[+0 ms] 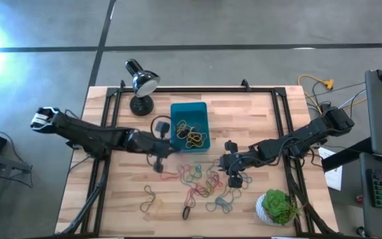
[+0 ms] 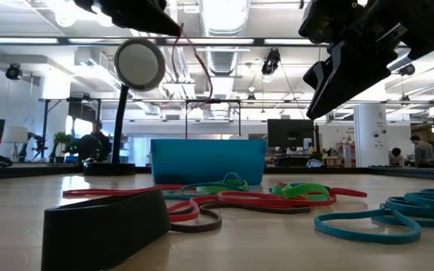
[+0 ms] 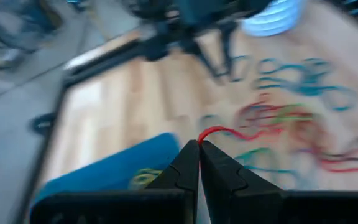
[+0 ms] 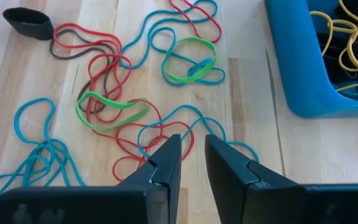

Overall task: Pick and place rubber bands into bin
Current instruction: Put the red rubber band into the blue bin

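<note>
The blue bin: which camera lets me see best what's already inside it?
The high view: it looks straight down into the bin and shows yellow and dark rubber bands lying in it. The low view shows only its outer wall. The right wrist view catches one corner with yellow bands; the left wrist view shows a blurred edge.

One bin (image 1: 189, 114), one lamp (image 1: 141, 84), one plant (image 1: 281, 205)
</note>
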